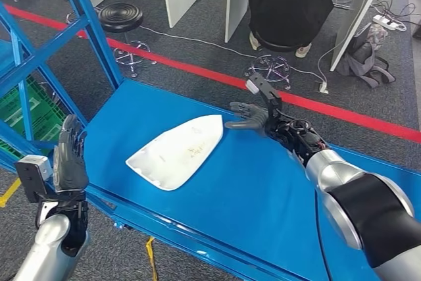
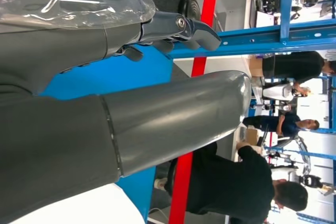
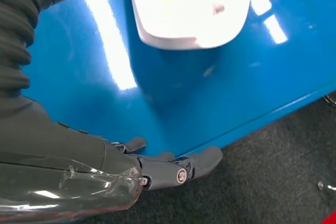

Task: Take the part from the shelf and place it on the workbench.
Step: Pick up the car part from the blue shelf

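Observation:
The part [image 1: 176, 151] is a flat white shell with a pointed end, lying on the blue workbench [image 1: 248, 195]. My right hand [image 1: 252, 118] hovers just off the part's pointed end, fingers stretched out and apart, holding nothing. In the right wrist view the part [image 3: 190, 9] lies beyond that hand [image 3: 118, 161], with a gap of blue surface between them. My left hand [image 1: 70, 156] stands upright at the bench's near-left edge, fingers straight, empty. The left wrist view looks along its thumb [image 2: 174, 119] and fingers [image 2: 178, 27].
A blue shelf frame [image 1: 74, 27] rises at the left, with a green crate [image 1: 35, 113] beneath it. Behind the bench a red floor line [image 1: 198, 70] runs across. A person [image 1: 293, 4] sits on a stool at white desks, and another black stool [image 1: 120, 18] stands nearby.

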`<state>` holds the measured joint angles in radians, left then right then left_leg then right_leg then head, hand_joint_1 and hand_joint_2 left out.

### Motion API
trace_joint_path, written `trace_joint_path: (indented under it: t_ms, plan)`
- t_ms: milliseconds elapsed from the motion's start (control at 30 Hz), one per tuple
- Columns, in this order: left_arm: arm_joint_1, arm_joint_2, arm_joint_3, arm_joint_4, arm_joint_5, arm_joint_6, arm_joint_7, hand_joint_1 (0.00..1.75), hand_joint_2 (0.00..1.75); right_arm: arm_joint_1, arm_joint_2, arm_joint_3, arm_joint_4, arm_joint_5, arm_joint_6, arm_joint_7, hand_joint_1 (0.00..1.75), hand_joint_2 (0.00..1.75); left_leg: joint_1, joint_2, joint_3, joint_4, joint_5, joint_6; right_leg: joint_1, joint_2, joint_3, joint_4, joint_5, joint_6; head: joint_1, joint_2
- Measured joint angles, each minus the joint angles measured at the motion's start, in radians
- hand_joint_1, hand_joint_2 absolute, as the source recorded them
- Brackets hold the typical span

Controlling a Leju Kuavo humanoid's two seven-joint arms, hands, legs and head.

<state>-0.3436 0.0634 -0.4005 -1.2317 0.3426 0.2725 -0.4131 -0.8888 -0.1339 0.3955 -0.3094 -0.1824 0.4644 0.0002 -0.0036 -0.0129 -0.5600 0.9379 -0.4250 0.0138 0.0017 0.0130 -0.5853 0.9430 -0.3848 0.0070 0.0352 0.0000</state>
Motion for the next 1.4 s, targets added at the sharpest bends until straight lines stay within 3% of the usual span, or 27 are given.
trace_joint_path:
  t_ms: [1400]
  plan:
    - [-0.001, -0.01, 0.0, 0.011, -0.01, -0.002, 0.011, 0.0, 0.0, -0.009, 0.101, 0.03, 0.0, -0.009, 0.034, 0.041, 0.0, 1.75, 0.001, 0.0, 0.0, 0.0, 0.0, 0.0, 0.0, 0.0, 0.0, 0.0, 0.0, 0.0, -0.002, 0.0]
